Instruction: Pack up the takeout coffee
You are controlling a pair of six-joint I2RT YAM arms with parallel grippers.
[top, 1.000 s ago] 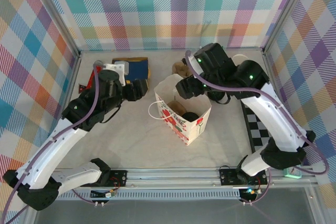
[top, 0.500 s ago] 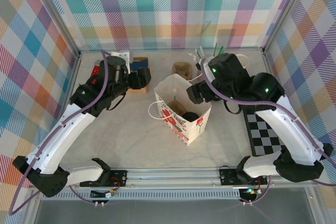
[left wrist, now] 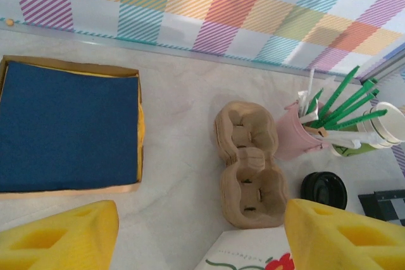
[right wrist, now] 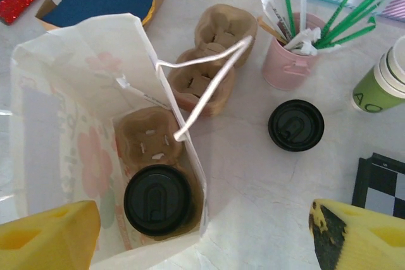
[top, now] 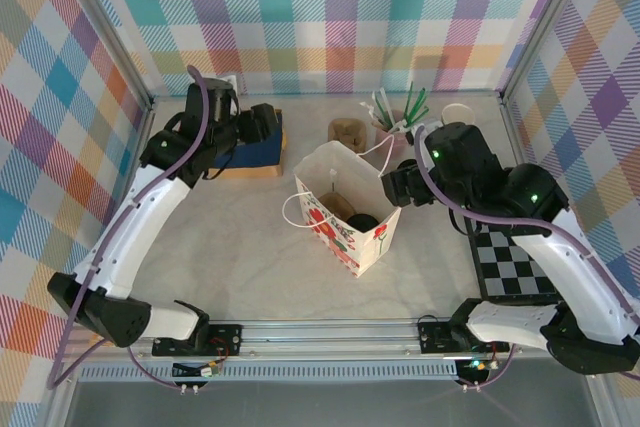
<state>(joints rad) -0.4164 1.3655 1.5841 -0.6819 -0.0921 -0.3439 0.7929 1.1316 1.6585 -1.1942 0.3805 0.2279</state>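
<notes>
Right wrist: paper bag (right wrist: 57, 93) holds takeout coffee (right wrist: 157, 200) in pulp carrier (right wrist: 149, 134).

The walls (top: 330, 17) are covered in a pastel plaid of pink, orange, teal, purple and white. The table (top: 250, 247) is finished in mottled cream. The bag (top: 345, 237) is printed white with red flowers and green leaves. The coffee (right wrist: 157, 199) is topped in black. The carrier (right wrist: 212, 49) is coloured brown. Blue napkins (left wrist: 66, 124) are edged by a tan box (left wrist: 140, 137). The straws (left wrist: 342, 96) are coloured green and white, their cup (left wrist: 292, 137) pink. The mat (top: 510, 262) is checked black and white. The left gripper (left wrist: 199, 222) and right gripper (right wrist: 202, 216) are tipped in yellow.
</notes>
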